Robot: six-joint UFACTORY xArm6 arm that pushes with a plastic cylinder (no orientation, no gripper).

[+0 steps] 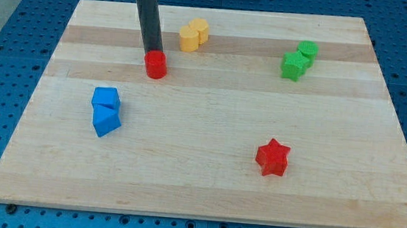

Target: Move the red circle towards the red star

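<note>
Our tip (153,53) sits against the upper-left edge of the red circle (156,65); contact looks made, though the rod hides the exact join. We carry no jaws or fingers, only the plain rod, so nothing is grasped: the block is merely pushed. The red circle lies just below-right of our tip, in the board's upper left part. Being a short round cylinder standing on end, it has no long axis along the board and points no particular way. Risk, as we judge it: a round block slips off a rod pushing off-centre, so it may roll aside towards the view's left or right and we lose it. Near our tip, up-right, two yellow blocks (193,35) touch each other. Below-left, two blue blocks (105,110) touch, clear of the path. Well apart, down-right, the red star (272,157) waits. Farthest right, two green blocks (298,60) stand together on the wooden board (204,188).
</note>
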